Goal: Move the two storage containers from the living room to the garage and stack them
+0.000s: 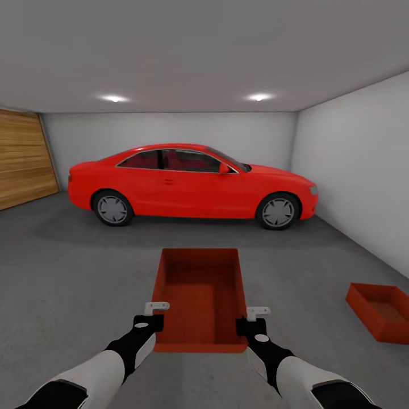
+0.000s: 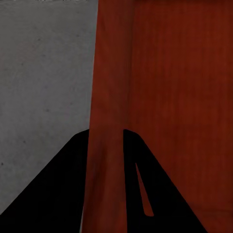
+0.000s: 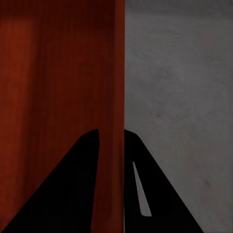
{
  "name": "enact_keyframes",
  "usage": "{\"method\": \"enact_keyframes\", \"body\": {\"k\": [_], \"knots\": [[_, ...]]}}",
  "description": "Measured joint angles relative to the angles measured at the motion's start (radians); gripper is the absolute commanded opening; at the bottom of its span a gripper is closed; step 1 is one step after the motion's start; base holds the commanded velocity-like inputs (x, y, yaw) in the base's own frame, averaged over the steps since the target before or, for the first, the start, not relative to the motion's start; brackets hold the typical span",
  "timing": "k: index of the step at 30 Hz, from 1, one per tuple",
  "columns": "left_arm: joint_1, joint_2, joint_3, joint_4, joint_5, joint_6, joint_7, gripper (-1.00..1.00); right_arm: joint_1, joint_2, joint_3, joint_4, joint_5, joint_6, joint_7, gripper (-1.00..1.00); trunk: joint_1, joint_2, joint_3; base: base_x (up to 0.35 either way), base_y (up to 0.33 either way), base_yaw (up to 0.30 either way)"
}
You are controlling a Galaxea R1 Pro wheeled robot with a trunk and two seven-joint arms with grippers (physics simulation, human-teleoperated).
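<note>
Storage containers, two matching orange-red open bins, are both in the garage: I carry one point(image 1: 200, 295) between my two arms, low and in front of me, and the other point(image 1: 382, 311) sits on the dark grey concrete floor point(image 1: 68, 284) ahead and to my right, near the pale right-hand wall point(image 1: 358, 170). My left gripper point(image 1: 151, 316) pinches the carried bin's left wall near the nearer end, one finger inside and one outside; in the left wrist view that red wall point(image 2: 109, 121) runs straight between the dark fingers point(image 2: 53, 194). My right gripper point(image 1: 254, 320) is clamped the same way on the right wall, which the right wrist view shows point(image 3: 110, 97) passing between its fingers point(image 3: 63, 194). The step in hand, as I judge it, is stacking this bin on the resting one. To do it well I would turn right, keep both arms level so the thin walls do not twist, line up the long sides, lower squarely, and let go with both sides together. A red car point(image 1: 193, 184) stands broadside well ahead, with a wooden door point(image 1: 23, 156) far left. Open concrete lies between me and the resting bin; the right wall limits swing room beyond it.
</note>
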Motion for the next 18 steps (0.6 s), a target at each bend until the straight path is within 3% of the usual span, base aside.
{"method": "enact_keyframes", "body": {"k": [18], "knots": [[0.000, -0.001, 0.000, 0.000, 0.000, 0.000, 0.001, -1.00, 0.000, -0.001, 0.000, 0.000, 0.000, 0.000, 0.001, -1.00, 0.000, 0.000, 0.000, 0.322, 0.000, 0.000]]}}
